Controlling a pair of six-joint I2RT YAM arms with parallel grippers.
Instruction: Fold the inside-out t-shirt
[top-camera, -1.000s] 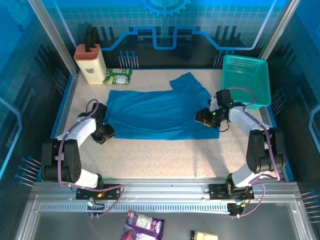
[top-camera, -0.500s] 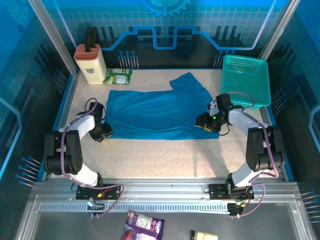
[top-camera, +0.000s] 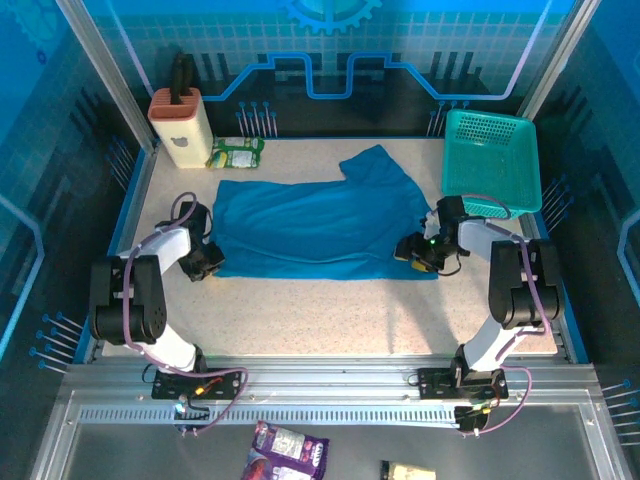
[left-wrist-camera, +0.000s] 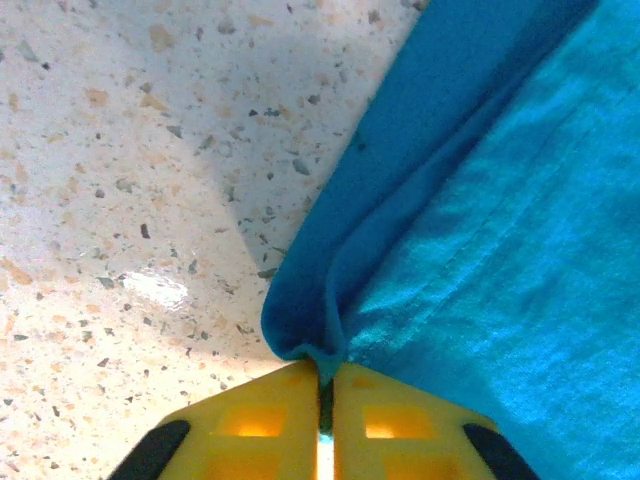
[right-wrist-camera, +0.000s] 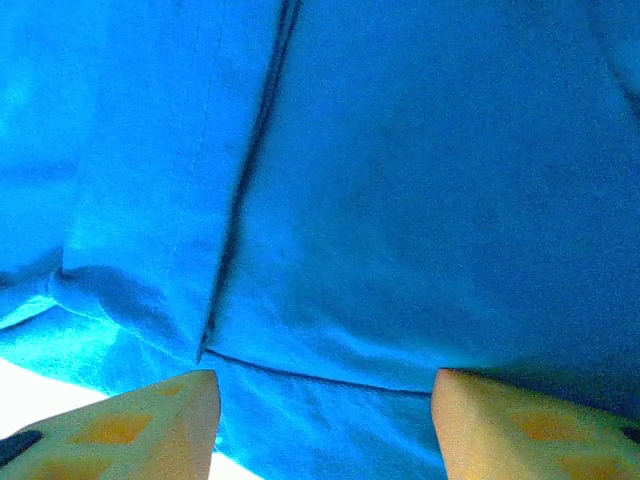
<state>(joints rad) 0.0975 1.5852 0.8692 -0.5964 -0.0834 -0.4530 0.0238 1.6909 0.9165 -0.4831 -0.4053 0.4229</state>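
At my left claw (left-wrist-camera: 322, 388), the jaws are pressed together on a small pucker at the edge of the inside-out t-shirt (left-wrist-camera: 500, 250), right down by the speckled table (left-wrist-camera: 130, 200). Over on the other side, my right claw (right-wrist-camera: 320, 400) is spread wide, one tip on either side of a stretch of cloth near a seam, gripping nothing that I can see. From the overhead view the shirt lies spread flat across the middle of the table, its near left corner at the left claw, its near right corner under the right one, and a sleeve reaching towards the far side beside the teal basket (top-camera: 492, 160). My worry is the left hold: it looks like a thin nip, and I can't tell whether it has both layers, so a lift might peel one layer away or let the cloth slip out. On the right, closing from this height may gather only the top layer, or miss if the tips aren't touching the fabric. If one side rises before the other, the fold will come out crooked, and a wide swing on the right could brush the basket.
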